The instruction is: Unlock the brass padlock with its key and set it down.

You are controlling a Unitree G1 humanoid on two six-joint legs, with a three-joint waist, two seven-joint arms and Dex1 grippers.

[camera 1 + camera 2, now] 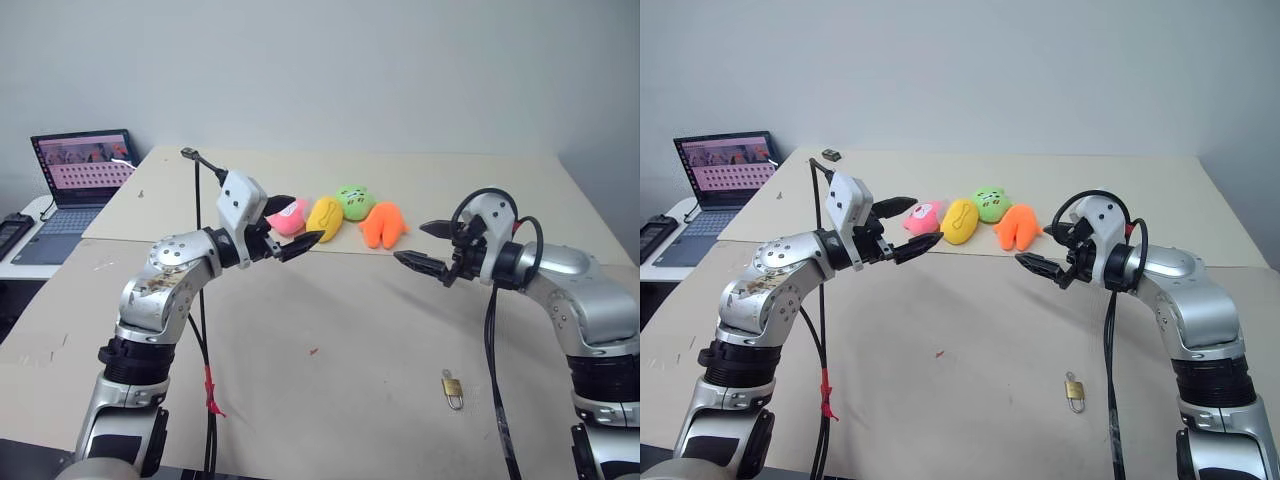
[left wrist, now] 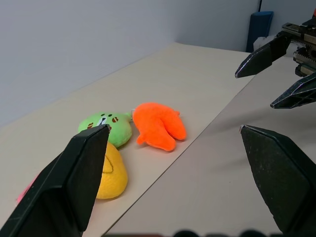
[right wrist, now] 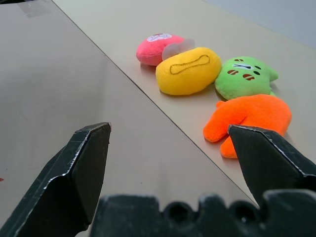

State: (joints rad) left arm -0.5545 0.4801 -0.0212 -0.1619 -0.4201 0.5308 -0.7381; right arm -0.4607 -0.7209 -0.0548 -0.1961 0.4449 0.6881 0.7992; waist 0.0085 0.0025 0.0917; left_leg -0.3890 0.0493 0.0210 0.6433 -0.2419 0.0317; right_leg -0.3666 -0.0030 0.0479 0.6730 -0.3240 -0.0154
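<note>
The brass padlock (image 1: 453, 388) lies flat on the beige table (image 1: 330, 400) near the front right, small and gold with a thin shackle. I cannot make out the key apart from it. My left gripper (image 1: 300, 222) hangs open in the air at the left, pointing toward the middle, with nothing between its fingers. Facing it from the right is my right gripper (image 1: 410, 242), also open and empty. Both are well above and behind the padlock. In the left wrist view the right gripper (image 2: 276, 74) shows beyond the left gripper's own black fingers (image 2: 74, 187).
Pink (image 1: 290, 215), yellow (image 1: 324, 217), green (image 1: 354, 201) and orange (image 1: 383, 226) plush toys lie in a row on the far tabletop behind the grippers. An open laptop (image 1: 80, 180) stands on a side table at the left. Black cables (image 1: 200, 330) hang from both arms.
</note>
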